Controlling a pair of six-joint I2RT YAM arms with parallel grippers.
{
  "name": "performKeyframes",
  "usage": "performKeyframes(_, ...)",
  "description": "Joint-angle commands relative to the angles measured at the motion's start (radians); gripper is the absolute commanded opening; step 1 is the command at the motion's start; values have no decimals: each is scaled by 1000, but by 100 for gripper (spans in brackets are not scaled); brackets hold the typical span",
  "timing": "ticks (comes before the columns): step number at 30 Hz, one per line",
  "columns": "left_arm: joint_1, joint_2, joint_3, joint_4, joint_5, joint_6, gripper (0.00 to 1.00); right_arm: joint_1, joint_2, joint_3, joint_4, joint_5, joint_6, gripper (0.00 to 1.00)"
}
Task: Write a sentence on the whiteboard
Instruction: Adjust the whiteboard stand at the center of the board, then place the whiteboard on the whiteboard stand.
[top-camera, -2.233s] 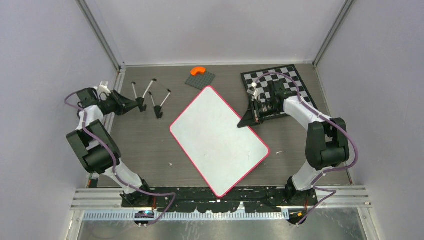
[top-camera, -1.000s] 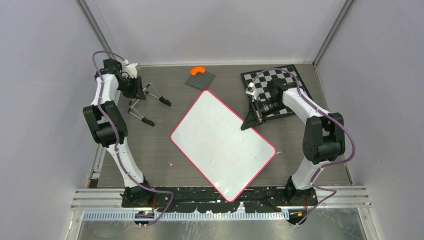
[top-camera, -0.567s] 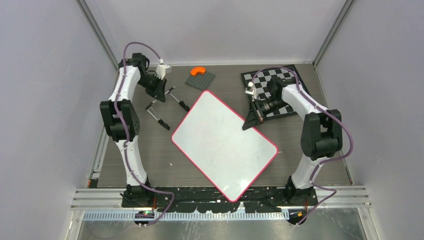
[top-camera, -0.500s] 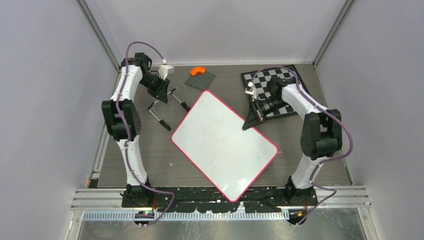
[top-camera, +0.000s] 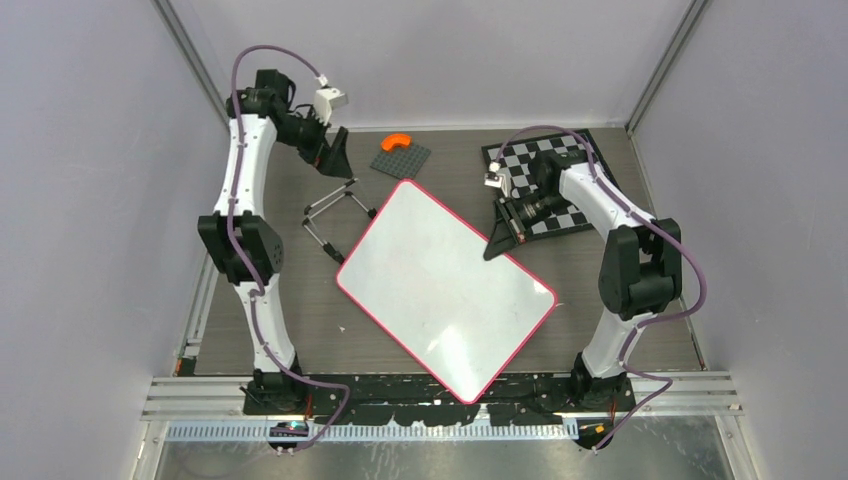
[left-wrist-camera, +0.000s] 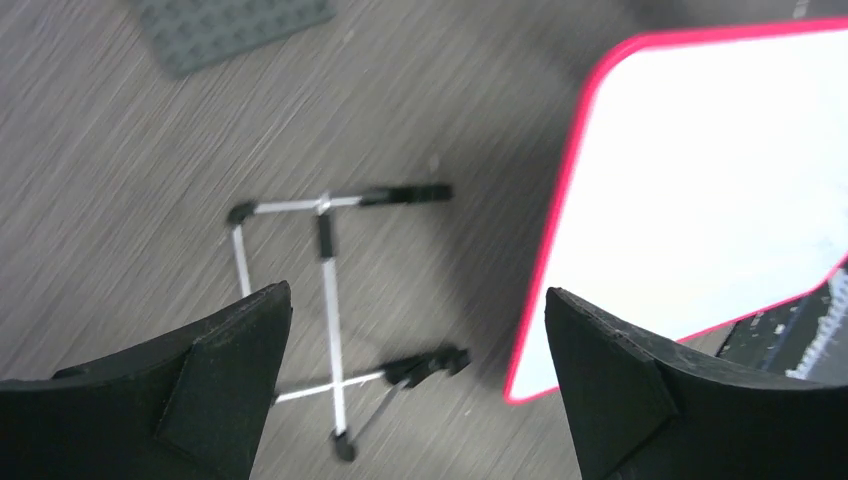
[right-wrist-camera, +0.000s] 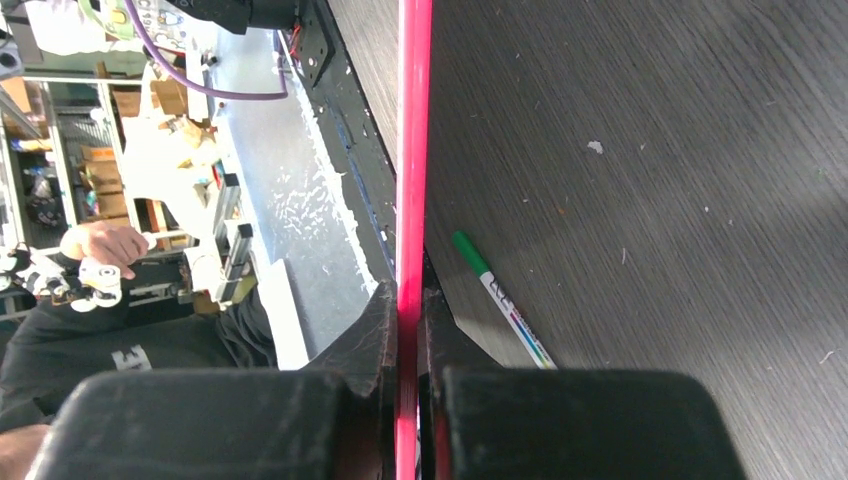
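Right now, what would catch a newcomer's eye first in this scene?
The large blank white whiteboard with its red-pink rim sits slantwise mid-table, with the right gripper shut on its far right edge. The left gripper hangs open above a thin folding metal stand at far left.

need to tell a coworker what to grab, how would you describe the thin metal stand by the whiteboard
Find the large white whiteboard with a red-pink rim, slanted mid-table. Off its far left corner, on the dark wood-grain tabletop, lies the stand of thin silver rods with black ends. Unlike the flat grey studded plate beyond it, it is an open frame of bars.
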Motion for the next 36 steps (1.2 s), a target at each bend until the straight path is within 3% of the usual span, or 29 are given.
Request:
performKeyframes(1,-134,-82,13,28,109,-92,100,58,-26,40,-159,-2,-135,0)
performKeyframes(9,-184,-68,-134,72,286,-232,100,89,-60,48,-204,22,-222,0)
performKeyframes(16,-235,-119,-314,61,368,-222,100,116,-91,54,-218,23,-273,0)
performKeyframes(20,-254,-118,-336,-25,417,-154,79,129,-99,59,-213,32,-274,0)
performKeyframes(26,-277,-72,-260,-382,539,113,38,129,-99,66,-212,27,-269,0)
performKeyframes(30,-276,-138,-325,-405,559,144,2,127,-99,77,-204,26,-243,0)
performKeyframes(32,-275,-181,-342,-397,555,120,0,118,-101,84,-167,25,-178,0)
performKeyframes(34,-263,-219,-344,-395,558,100,0,110,-103,103,-153,22,-139,16)
performKeyframes(35,-252,-243,-353,-358,562,66,0,105,-103,116,-152,18,-124,27)
performKeyframes(36,-232,-277,-385,-312,582,22,0,98,-105,128,-147,10,-105,46)
